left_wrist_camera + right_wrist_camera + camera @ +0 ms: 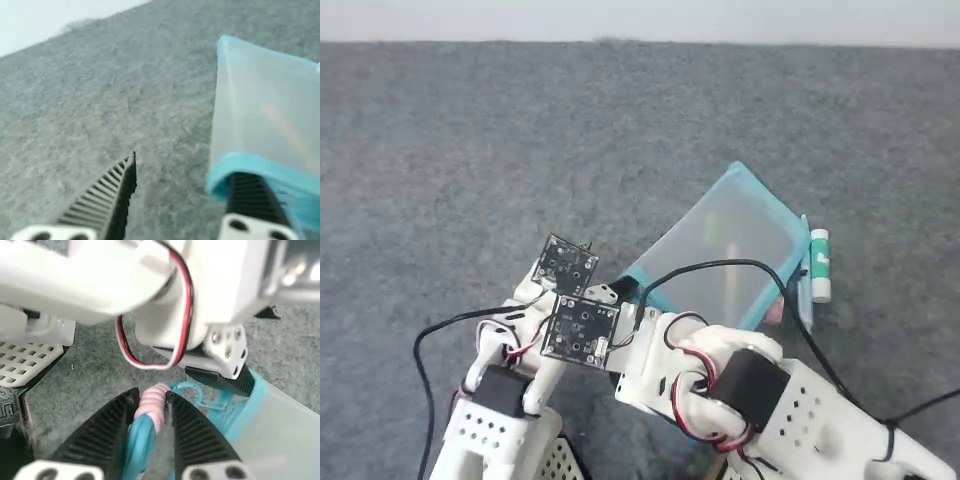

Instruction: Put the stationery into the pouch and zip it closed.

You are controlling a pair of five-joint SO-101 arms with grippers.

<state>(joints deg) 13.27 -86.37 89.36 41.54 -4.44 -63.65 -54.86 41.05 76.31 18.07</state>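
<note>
While the right pincer (151, 394) pinches the pink zip pull (154, 407), the pouch (285, 430) stretches away from it; the left pincer (189, 170), spread wide, flanks that same corner.

- pouch (720, 245) on the table (470, 150), ahead of both arms
- capped stick (819, 265) just right of the pouch, outside it
- left gripper (187, 170) at the pouch's near corner
- zip cord (141, 437) between the right gripper's (151, 394) fingers

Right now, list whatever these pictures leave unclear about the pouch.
Zip of the translucent teal-edged pouch: high view, the arms cover that end; how far it is shut is unknown.
Contents: left wrist view, pale shape blurred behind the wall.
White-and-green stick: high view, too small to identify.
</note>
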